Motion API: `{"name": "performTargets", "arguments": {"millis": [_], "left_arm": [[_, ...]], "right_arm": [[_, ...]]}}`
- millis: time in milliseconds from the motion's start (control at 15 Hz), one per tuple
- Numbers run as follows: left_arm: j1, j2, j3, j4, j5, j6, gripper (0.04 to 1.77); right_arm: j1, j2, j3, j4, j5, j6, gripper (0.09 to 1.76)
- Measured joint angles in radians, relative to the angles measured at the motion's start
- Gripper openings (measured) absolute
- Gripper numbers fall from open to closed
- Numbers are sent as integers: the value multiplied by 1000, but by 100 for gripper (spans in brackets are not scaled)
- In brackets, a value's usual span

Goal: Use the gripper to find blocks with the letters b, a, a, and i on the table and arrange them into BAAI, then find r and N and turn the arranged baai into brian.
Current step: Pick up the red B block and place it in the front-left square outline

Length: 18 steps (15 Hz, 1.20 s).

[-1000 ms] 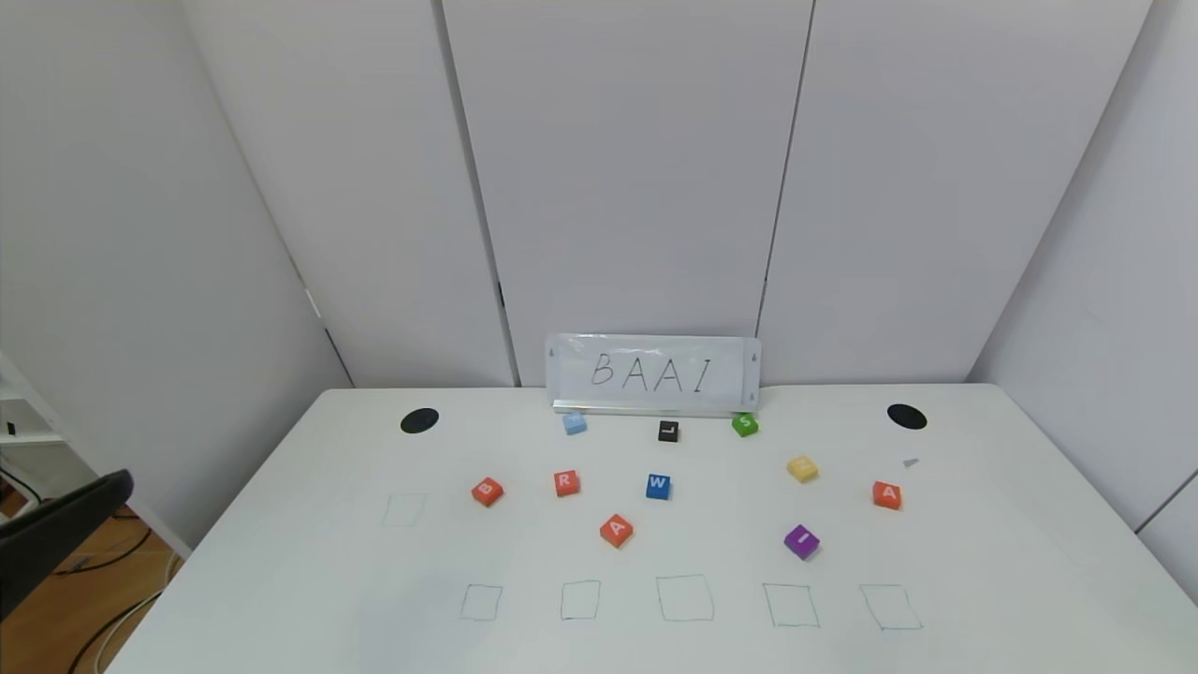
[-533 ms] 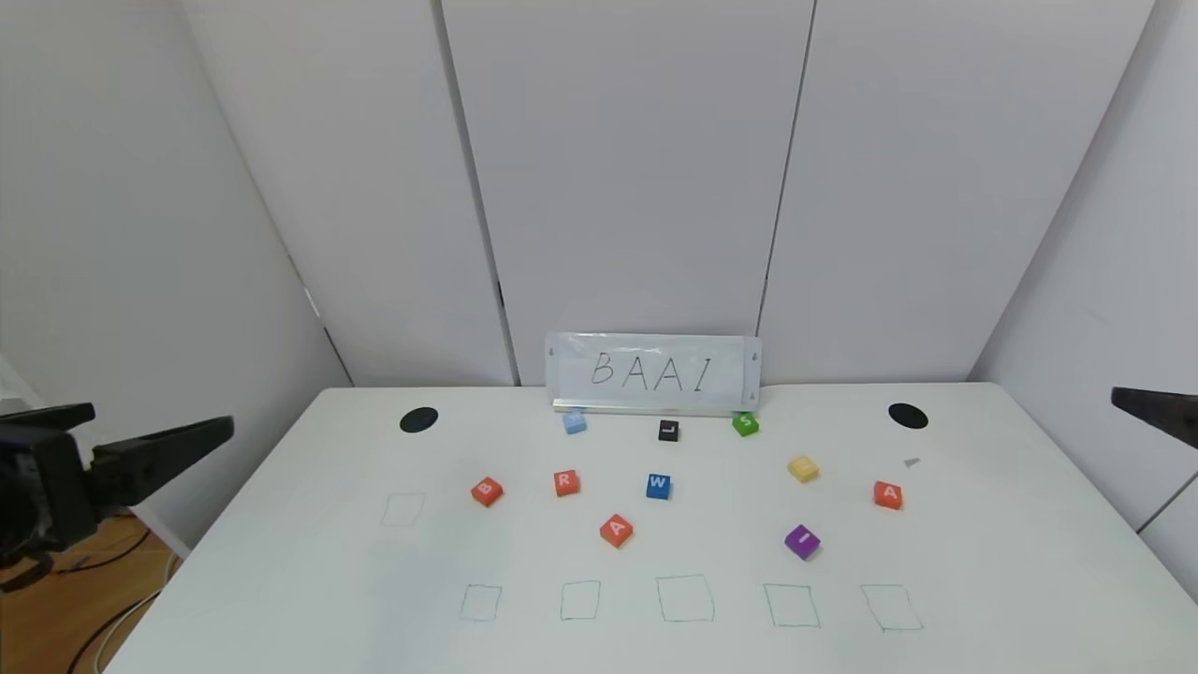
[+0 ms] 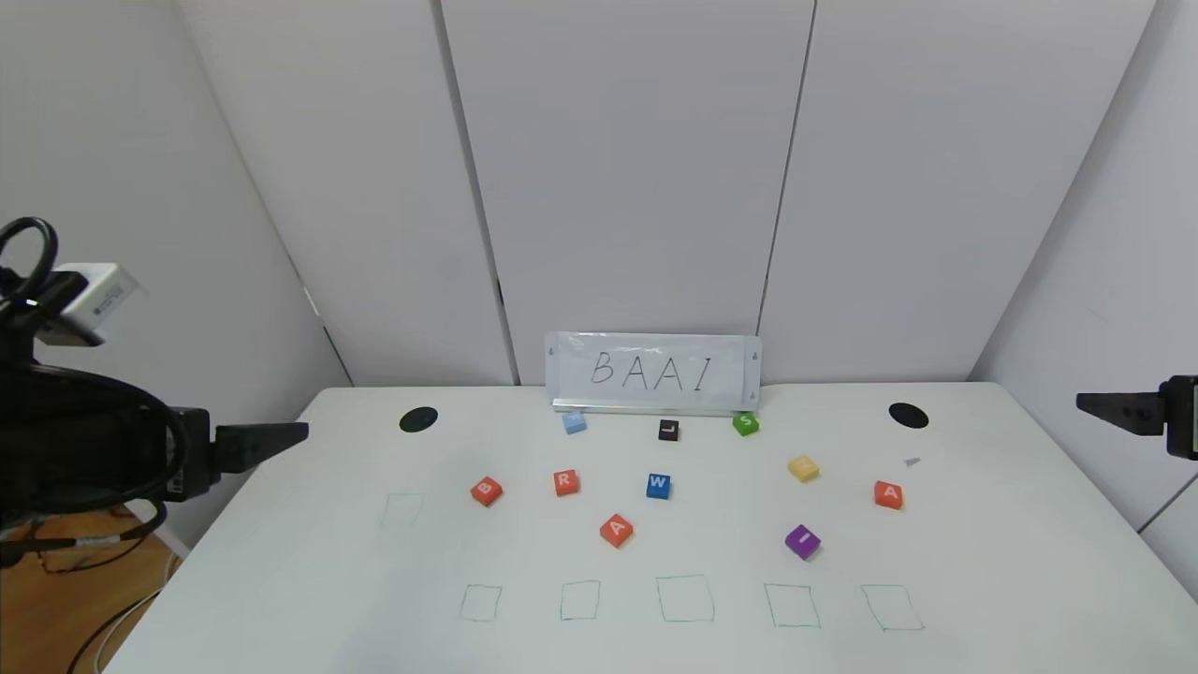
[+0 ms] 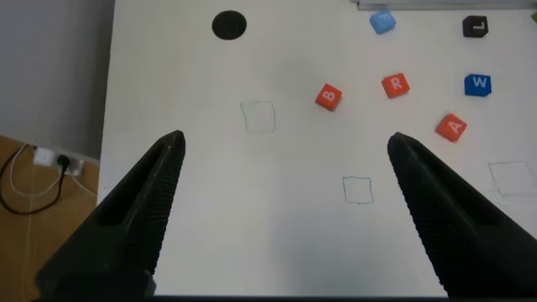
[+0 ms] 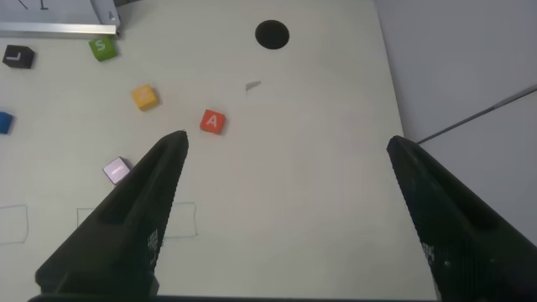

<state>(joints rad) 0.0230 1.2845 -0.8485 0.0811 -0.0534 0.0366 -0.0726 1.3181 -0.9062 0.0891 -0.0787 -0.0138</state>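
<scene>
Ten small letter cubes lie scattered on the white worktop [image 3: 281,562], none of them inside a drawn square. Four are orange-red: the B cube [image 3: 487,490], the R cube [image 3: 565,483] just to its right, one A cube [image 3: 616,530] nearer the front edge, and a second A cube [image 3: 887,494] far over on the right side. The purple I cube [image 3: 802,541] sits in front of and to the left of that second A. The other five are a blue W cube [image 3: 658,486], a yellow cube [image 3: 803,468], and three along the back by the sign: a light blue cube [image 3: 575,422], a black L cube [image 3: 667,431] and a green S cube [image 3: 745,423]. The white sign [image 3: 653,373] reads BAAI.

Six thin green squares are drawn on the worktop: five in a row near the front edge and one apart at the left. Two black round holes sit near the back corners.

The left gripper [image 4: 281,210] hovers over the worktop's left edge, spread wide and empty. The right gripper [image 5: 285,210] hovers over the right side, likewise spread wide with nothing between its fingers.
</scene>
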Motion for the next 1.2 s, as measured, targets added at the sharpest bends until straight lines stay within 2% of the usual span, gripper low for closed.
{"name": "performTargets", "arguments": {"millis": [133,400,533,867,1000,1200], "left_arm": [[-1,28,-32,86,-4,-11,172],[-38,61,-95,212,2,-149,172],[-60,83,-170,315,11,-218,172],[-101,206,-515,687,18,-441,172],[-115,283,-647,779,19,-541,172],[-140,401,-789,864,19,-649,172]], "right_arm": [[2,6,2,-1,0,0,171],[14,6,-5,-3,3,-19,171],[25,17,-24,-4,4,-30,171],[41,36,-35,-6,7,-30,171],[42,36,-35,-7,7,-30,171],[54,34,-32,-7,6,-28,171]]}}
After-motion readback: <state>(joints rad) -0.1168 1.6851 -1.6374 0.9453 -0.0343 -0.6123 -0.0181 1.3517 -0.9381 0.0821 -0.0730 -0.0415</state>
